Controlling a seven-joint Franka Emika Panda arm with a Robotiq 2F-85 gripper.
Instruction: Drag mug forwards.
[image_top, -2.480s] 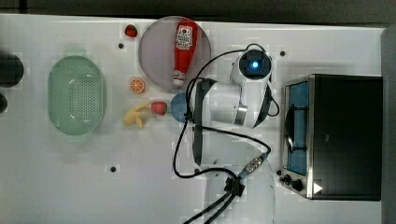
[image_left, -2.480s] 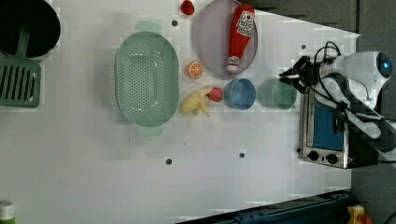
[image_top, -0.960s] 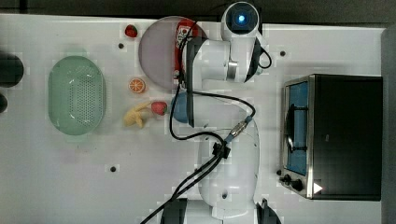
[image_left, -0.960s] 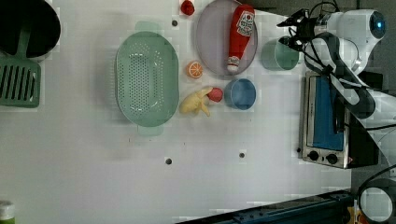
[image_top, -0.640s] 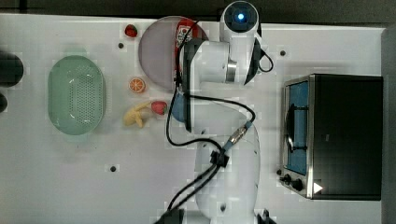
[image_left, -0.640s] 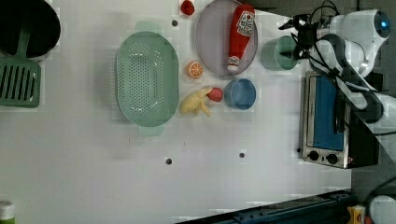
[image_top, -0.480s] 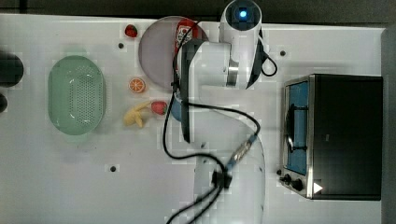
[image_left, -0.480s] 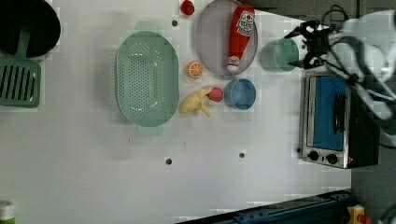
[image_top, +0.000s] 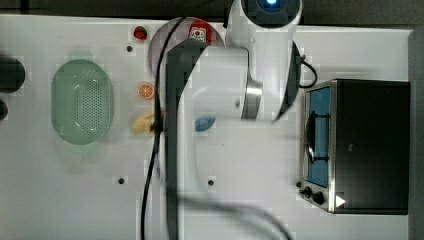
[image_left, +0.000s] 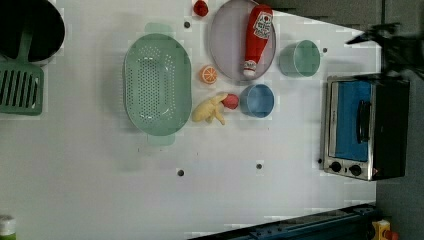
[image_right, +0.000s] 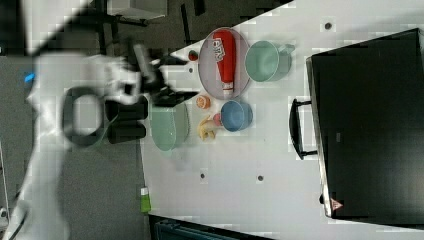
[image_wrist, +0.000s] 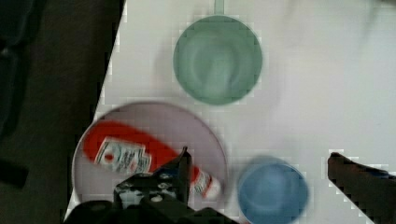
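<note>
The mug (image_left: 300, 58) is a pale green cup standing upright on the white table, just off the left view's right side of the plate (image_left: 225, 45). It is seen from above (image_wrist: 217, 59) in the wrist view, its handle pointing away from the plate. My gripper (image_wrist: 259, 156) hangs well above the table, open, with nothing between its fingers (image_wrist: 184, 163). It is clear of the mug and sits over the plate and the blue bowl (image_wrist: 273, 191). In the left view the gripper (image_left: 395, 45) is a dark blur above the oven. The white arm (image_top: 240, 75) covers the mug's spot in the top view.
A red ketchup bottle (image_left: 255, 37) lies on the plate. The blue bowl (image_left: 257, 100), a banana (image_left: 209, 110), an orange slice (image_left: 209, 74) and a green colander (image_left: 157, 85) stand nearby. A toaster oven (image_left: 365, 130) sits at the left view's right.
The gripper opened, let go of the mug and rose away towards the left view's right. The mug stays beside the plate, where it was dragged from next to the blue bowl.
</note>
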